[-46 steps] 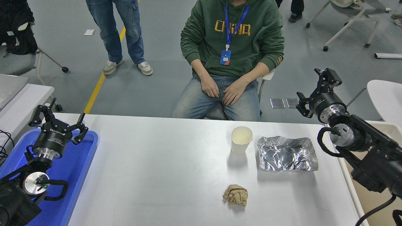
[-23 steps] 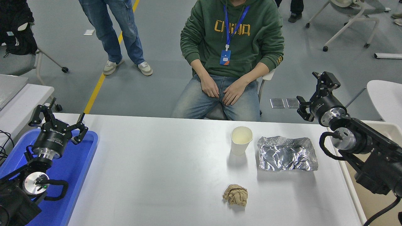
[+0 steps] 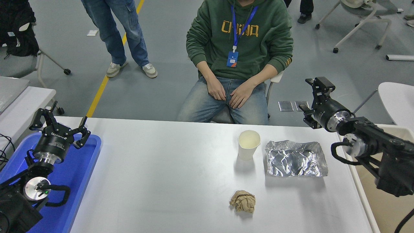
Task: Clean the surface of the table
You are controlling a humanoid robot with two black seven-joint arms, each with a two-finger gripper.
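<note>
The white table surface (image 3: pixel 168 168) fills the lower middle of the head view. On its right half stand a white paper cup (image 3: pixel 248 144) and, just right of it, a crumpled silver foil tray (image 3: pixel 296 158). A crumpled brown paper ball (image 3: pixel 243 201) lies nearer the front edge. My right gripper (image 3: pixel 311 98) hangs open and empty above the table's far right corner, up and to the right of the foil tray. My left gripper (image 3: pixel 60 121) is parked open over the blue tray at the left.
A blue tray (image 3: pixel 81 168) lies at the table's left edge under the left arm. A person in a green hoodie (image 3: pixel 239 42) sits at the far side, hands on lap. Another person's legs (image 3: pixel 119 35) stand behind. A beige bin (image 3: pixel 385 200) borders the right edge.
My right gripper has swung left and slightly down, nearer the table's far right corner. The left arm, cup, foil tray and paper ball have not moved.
</note>
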